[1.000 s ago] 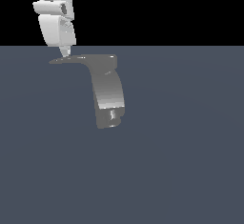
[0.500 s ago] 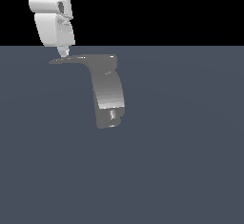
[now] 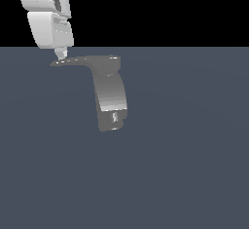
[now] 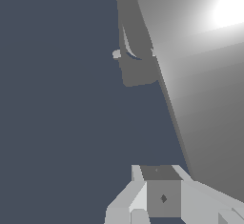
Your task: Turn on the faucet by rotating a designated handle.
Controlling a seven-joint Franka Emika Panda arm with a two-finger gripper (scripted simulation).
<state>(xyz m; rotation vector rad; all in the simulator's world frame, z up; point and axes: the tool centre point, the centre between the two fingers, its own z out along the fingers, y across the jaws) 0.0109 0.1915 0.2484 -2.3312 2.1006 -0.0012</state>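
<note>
While the arm hangs over the lever's tip, the scene reads as follows.

Floor: a flat blue-grey surface (image 3: 185,174) fills the lower three quarters of the exterior view, under a black band across the top.

Robot arm: the white arm (image 3: 48,23) comes down from the upper left of the exterior frame, its last link nearly upright.

Faucet: the grey, shiny faucet (image 3: 111,94) sits just above the middle of the exterior frame, left of centre; its thick body curves downward to a small round opening (image 3: 115,118) near its lower end. In the wrist view its handle (image 4: 200,89) fills the right as a broad, brightly lit slab.

Handle: the thin flat handle (image 3: 73,61) juts from the faucet's top toward the exterior view's left, tapering to a point.

Gripper: the gripper (image 3: 60,54) narrows to a small tip right at the handle's pointed end, seemingly touching it from above; its fingers appear pressed together, nothing between them. The wrist view shows its blocky grey-white fingers (image 4: 162,197) at the bottom edge.
</note>
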